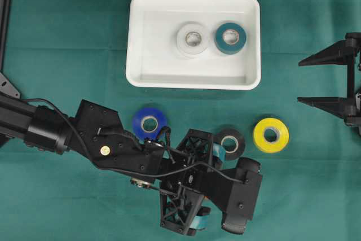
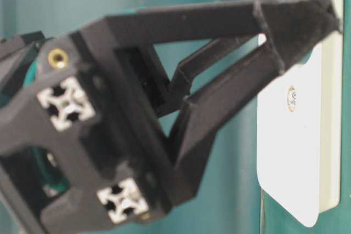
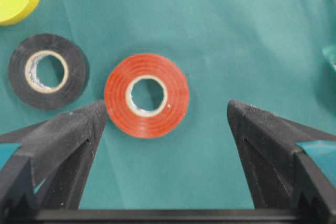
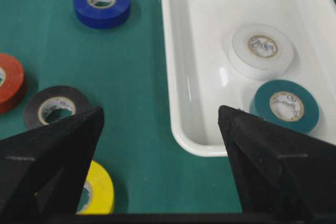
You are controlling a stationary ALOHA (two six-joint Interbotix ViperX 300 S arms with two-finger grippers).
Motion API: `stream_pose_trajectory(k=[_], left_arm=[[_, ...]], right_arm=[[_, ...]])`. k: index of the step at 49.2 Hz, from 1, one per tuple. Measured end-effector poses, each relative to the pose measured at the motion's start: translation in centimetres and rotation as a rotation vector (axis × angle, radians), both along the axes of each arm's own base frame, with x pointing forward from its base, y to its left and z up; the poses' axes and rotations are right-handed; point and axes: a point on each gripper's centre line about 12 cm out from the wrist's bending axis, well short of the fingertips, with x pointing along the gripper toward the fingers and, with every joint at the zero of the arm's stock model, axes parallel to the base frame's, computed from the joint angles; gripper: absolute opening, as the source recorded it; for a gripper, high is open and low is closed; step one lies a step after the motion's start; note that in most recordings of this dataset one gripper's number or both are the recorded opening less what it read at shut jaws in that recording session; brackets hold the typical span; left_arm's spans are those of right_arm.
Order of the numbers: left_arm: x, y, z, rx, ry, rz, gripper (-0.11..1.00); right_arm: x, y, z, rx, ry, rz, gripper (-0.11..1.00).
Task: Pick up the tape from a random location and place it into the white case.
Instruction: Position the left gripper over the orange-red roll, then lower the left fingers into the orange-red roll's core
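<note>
Fingers [image 3: 68, 145] of the left gripper [image 3: 165, 129] spread wide, empty, flanking a red tape roll [image 3: 146, 95] on the green surface [image 3: 236, 35]. Right gripper [image 1: 330, 77] also gapes empty. White case [image 1: 138, 38] sits at twelve o'clock.

Bright, even light; table-level foreground blurred.

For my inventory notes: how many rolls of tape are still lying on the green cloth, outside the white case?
4: the blue roll, the black roll and the yellow roll lie below the white case; the red roll lies under the left tool. More may be hidden under that arm.
</note>
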Motion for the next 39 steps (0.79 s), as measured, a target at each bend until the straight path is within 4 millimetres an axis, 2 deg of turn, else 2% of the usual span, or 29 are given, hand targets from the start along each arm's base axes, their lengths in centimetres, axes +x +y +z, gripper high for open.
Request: stream_pose_trajectory(k=[39], left_arm=[[0.07,-0.01,-0.13,-0.001,-0.005,0.001,0.98]], right_arm=[[-0.01,-0.04,-0.02,-0.002,0.002,-0.002,0.86]])
